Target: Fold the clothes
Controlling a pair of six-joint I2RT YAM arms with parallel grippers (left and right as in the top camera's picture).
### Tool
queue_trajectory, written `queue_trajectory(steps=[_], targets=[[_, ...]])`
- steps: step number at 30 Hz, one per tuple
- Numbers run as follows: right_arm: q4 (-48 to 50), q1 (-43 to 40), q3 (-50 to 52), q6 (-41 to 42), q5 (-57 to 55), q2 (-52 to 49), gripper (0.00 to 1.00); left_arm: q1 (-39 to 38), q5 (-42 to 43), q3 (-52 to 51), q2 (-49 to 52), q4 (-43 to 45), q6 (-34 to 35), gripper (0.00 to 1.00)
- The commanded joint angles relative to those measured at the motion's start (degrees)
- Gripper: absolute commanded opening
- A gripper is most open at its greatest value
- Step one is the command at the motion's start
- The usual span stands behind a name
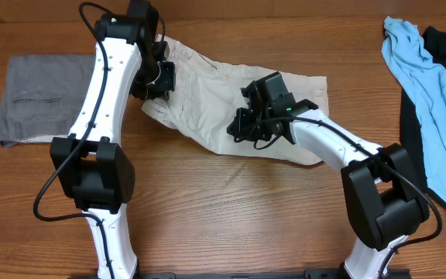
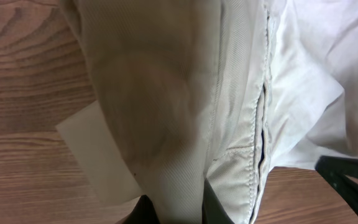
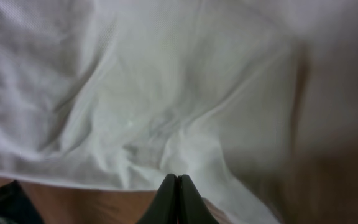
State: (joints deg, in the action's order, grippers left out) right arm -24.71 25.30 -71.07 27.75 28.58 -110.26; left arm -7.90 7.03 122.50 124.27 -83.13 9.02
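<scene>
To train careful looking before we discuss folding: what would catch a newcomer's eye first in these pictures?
Crumpled beige shorts sprawl across the middle of the wooden table. The left gripper is shut on a fold by the seam; the right gripper is shut against the cloth. A grey garment lies flat at the left, a light blue garment at the far right.
</scene>
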Motion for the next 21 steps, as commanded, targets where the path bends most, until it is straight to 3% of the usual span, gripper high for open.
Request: queue_trajectory(steps=[1,21], targets=[[1.1,0.8,0.7,1.1,-5.3,-1.0,0.04,-0.5,0.3,3.9,-0.3,-1.0,0.0,0.04],[3.1,4.3,0.7,8.5,-4.6,-6.9,0.04,-1.6,0.5,8.9,-0.3,-4.1,0.0,0.04]])
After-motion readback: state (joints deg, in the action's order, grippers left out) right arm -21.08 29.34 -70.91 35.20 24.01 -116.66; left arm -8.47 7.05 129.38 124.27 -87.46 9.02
